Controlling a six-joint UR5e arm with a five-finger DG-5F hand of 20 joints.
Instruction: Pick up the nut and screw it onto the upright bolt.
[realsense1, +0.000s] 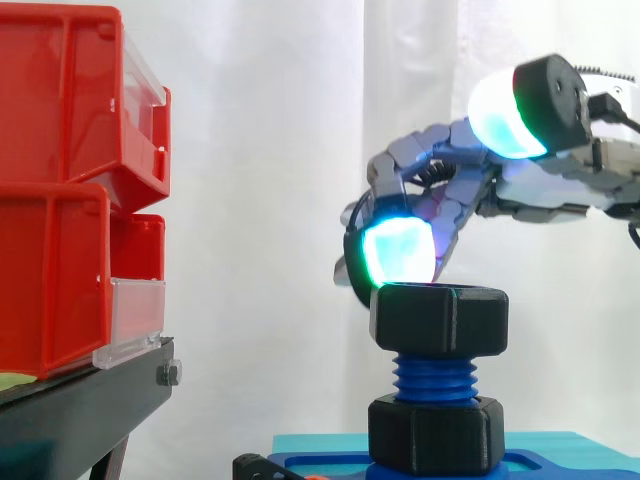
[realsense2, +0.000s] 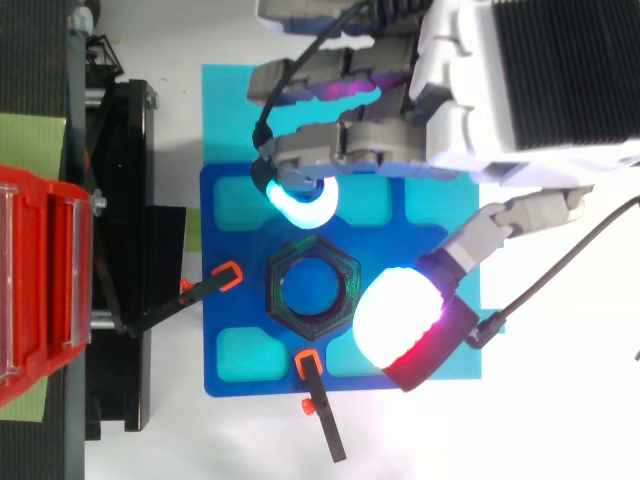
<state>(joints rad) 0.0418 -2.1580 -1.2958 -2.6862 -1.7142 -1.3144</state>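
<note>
- Nut (realsense1: 440, 318) is sitting on top of the upright bolt (realsense1: 435, 378), axis vertical, threads showing underneath.
- Hand (realsense1: 470, 185) is hovering above and to the view's right of the nut, spread wide, gripping nothing.
- One pad (realsense1: 398, 250) is sitting at the nut's rim.
- Counting: one nut, one bolt, one hex collar (realsense1: 435, 432) at the base.

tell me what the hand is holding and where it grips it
Nothing is held. The nut sits on the bolt; the open hand has one fingertip beside the nut and another raised above it.
</note>
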